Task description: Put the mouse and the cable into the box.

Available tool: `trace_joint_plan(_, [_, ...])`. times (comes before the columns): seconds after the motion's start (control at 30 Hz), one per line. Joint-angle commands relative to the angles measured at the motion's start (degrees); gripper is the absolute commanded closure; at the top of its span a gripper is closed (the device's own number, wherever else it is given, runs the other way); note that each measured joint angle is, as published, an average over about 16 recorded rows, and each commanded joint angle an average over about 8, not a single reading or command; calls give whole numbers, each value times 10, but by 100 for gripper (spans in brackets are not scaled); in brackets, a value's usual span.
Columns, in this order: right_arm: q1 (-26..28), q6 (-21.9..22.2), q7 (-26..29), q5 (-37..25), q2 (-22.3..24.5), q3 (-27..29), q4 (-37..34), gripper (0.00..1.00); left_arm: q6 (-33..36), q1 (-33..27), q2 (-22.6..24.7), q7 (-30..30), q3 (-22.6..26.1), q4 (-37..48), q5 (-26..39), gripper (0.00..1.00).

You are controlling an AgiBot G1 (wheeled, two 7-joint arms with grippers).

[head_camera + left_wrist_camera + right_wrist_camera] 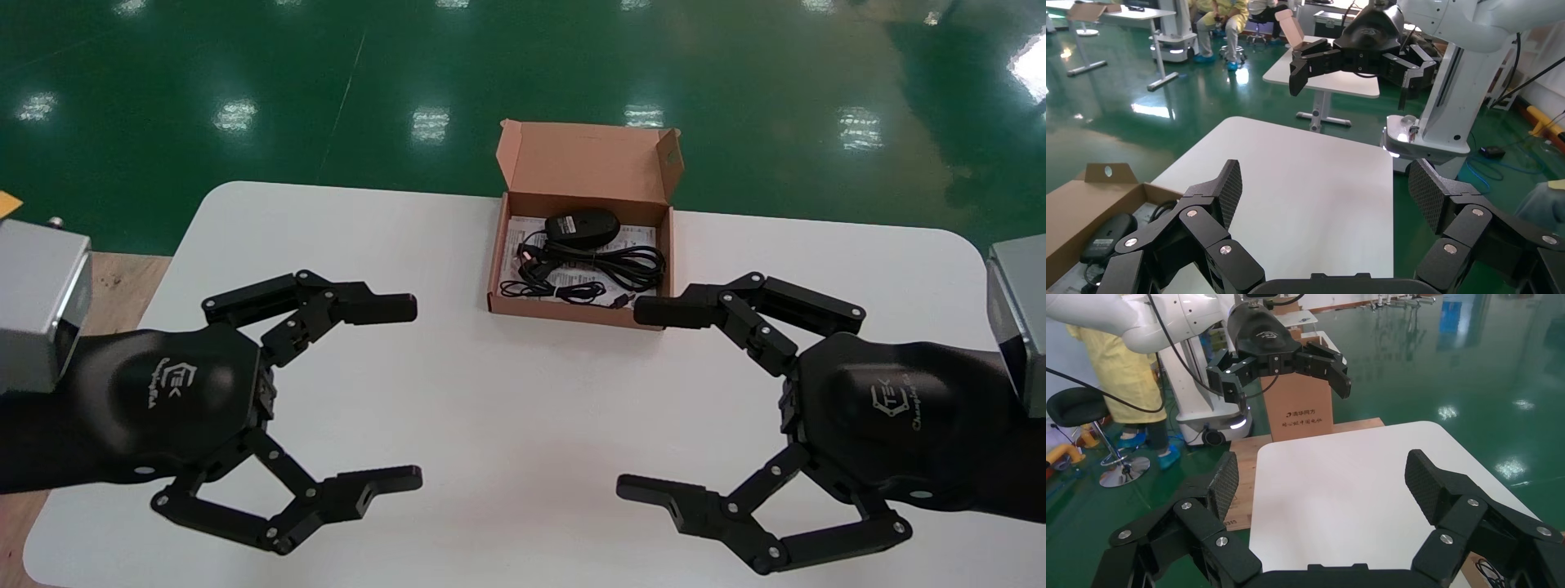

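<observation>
An open brown cardboard box (pixel 581 175) stands at the table's far middle, lid flap up. Inside lie a black mouse (pixel 582 226) at the back and its coiled black cable (pixel 592 270) in front, on a white leaflet. The mouse (pixel 1102 236) and box wall (pixel 1083 202) also show in the left wrist view. My left gripper (pixel 398 394) hovers open over the near left of the table, nothing between its fingers. My right gripper (pixel 650 398) hovers open at the near right, empty too, its far finger just in front of the box's near right corner.
The white table (pixel 507 408) has rounded corners, and green floor lies beyond it. A wooden pallet (pixel 114 282) is at the left edge. The left wrist view shows the right gripper (pixel 1333 61) opposite; the right wrist view shows the left gripper (pixel 1291 361) and a tall carton (pixel 1297 407).
</observation>
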Motion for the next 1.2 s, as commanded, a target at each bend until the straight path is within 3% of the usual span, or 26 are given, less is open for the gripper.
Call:
trace_joint_plan(0.03, [0, 0, 0, 0, 0, 0, 0, 0, 0, 0, 0, 0, 0, 0, 0, 0])
trace_joint_plan(1.2, [1, 0, -1, -1, 0, -1, -2, 0, -1, -1, 1, 1, 1, 1, 1, 0])
